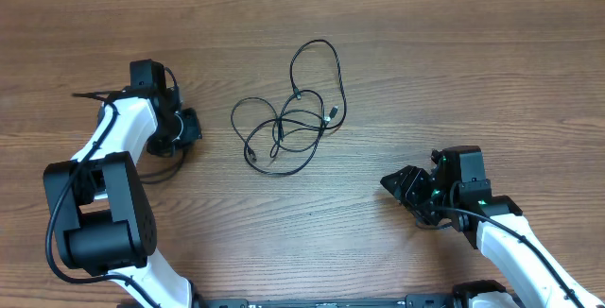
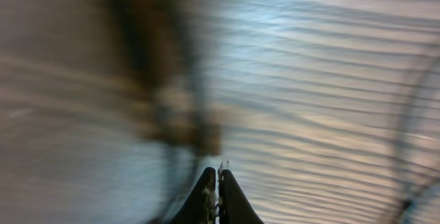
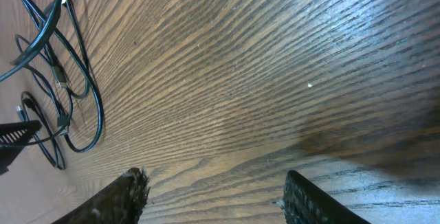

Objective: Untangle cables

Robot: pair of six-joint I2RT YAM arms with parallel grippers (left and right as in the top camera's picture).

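Tabletop: brown wood-grain table (image 1: 397,53) carries the whole scene; only the cords lie on it between the two arms.
Left gripper: black two-finger left gripper (image 1: 189,127) sits just left of the tangle, fingers pressed together on a black cable.
Right gripper: black two-finger right gripper (image 1: 402,183) waits well apart from the cords, lower right, its jaws spread over bare wood and empty (image 3: 213,196).
Cables: two thin black looped cables (image 1: 282,124) lie mid-table, overlapping in one knot of loops, with one long loop reaching toward the far edge.
Plug ends: small silvery-grey plug ends (image 1: 330,112) show at the right and lower left of the tangle.
Done: seemingly one cord is out of the tangle, held by the left gripper.
Left to do: by the look of it, laying down the held cord, then parting the cords still tangled.
Blurred: the left wrist view is smeared; only fingertips and vague dark streaks read.
Cut off: the right wrist view catches just part of the loops (image 3: 88,93).
Unclear: which cord passes over which at the crossings.
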